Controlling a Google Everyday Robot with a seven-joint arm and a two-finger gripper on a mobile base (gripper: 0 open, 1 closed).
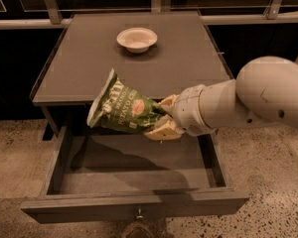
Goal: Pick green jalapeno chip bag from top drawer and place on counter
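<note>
The green jalapeno chip bag (123, 108) is held in the air, tilted, its white top edge pointing up and left, in front of the counter's front edge. My gripper (163, 117) is shut on the bag's right end, one finger above and one below it. The white arm reaches in from the right. The top drawer (134, 202) is pulled open below the bag and its inside shows nothing else. The grey counter (84, 58) lies behind and above the drawer.
A white bowl (136, 38) stands on the counter near its back middle. A railing (49, 4) and dark panels run behind the cabinet. Speckled floor (15, 152) surrounds it. A small knob (138, 215) sits on the drawer front.
</note>
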